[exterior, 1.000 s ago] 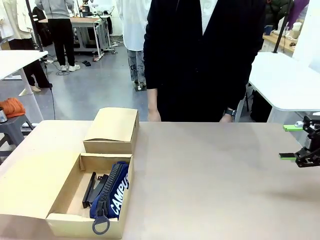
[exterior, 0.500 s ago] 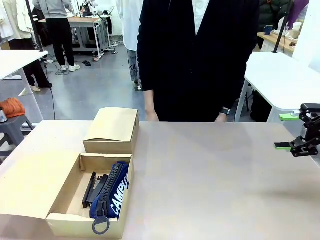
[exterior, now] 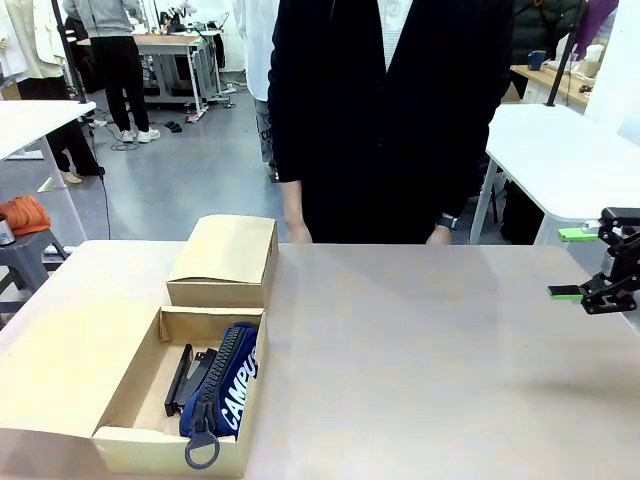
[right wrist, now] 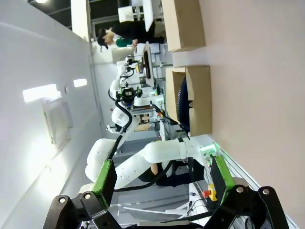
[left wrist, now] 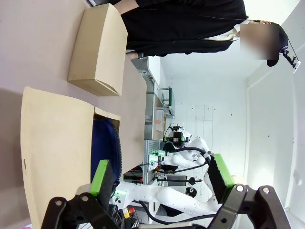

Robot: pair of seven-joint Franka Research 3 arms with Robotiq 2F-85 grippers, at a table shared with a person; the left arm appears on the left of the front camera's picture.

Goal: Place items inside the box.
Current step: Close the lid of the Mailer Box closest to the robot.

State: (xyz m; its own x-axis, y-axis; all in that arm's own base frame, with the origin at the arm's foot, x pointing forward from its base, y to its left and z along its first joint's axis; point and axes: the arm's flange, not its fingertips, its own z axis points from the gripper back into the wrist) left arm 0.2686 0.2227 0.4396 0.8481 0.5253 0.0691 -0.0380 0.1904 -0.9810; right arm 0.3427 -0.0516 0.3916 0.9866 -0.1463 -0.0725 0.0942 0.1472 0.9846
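Right fingers unmoved since 0.5 s, spread, empty | navy pouch in box, well apart | left fingers spread

The box is plain tan cardboard, like the closed box beyond it. Inside lie a navy pouch with white "CAMPUS" lettering and a black stapler. The right gripper is black with green pads.
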